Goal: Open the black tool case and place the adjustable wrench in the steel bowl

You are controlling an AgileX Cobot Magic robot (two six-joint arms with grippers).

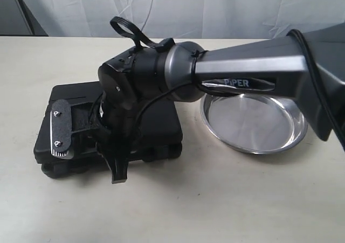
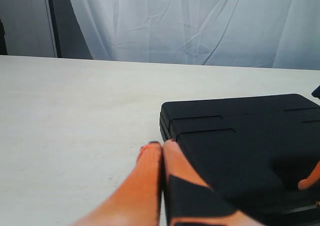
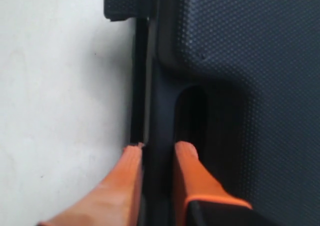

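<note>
The black tool case (image 1: pixel 161 130) lies on the table left of centre with its lid down, so the adjustable wrench is hidden. My right arm (image 1: pixel 242 65) reaches across from the right and hangs over the case. In the right wrist view my right gripper (image 3: pixel 157 148) is shut on the case's handle bar (image 3: pixel 160 110), one orange finger on the table side and one in the handle opening. My left gripper (image 2: pixel 162 145) is shut on nothing, its tips well away from the case (image 2: pixel 250 136). The steel bowl (image 1: pixel 253 124) sits empty to the right of the case.
A pale table (image 1: pixel 215 200) carries everything, and a white curtain (image 1: pixel 215 6) hangs behind its far edge. The right arm's link passes over the far-left rim of the bowl. An orange finger (image 2: pixel 310 178) of the right gripper shows in the left wrist view.
</note>
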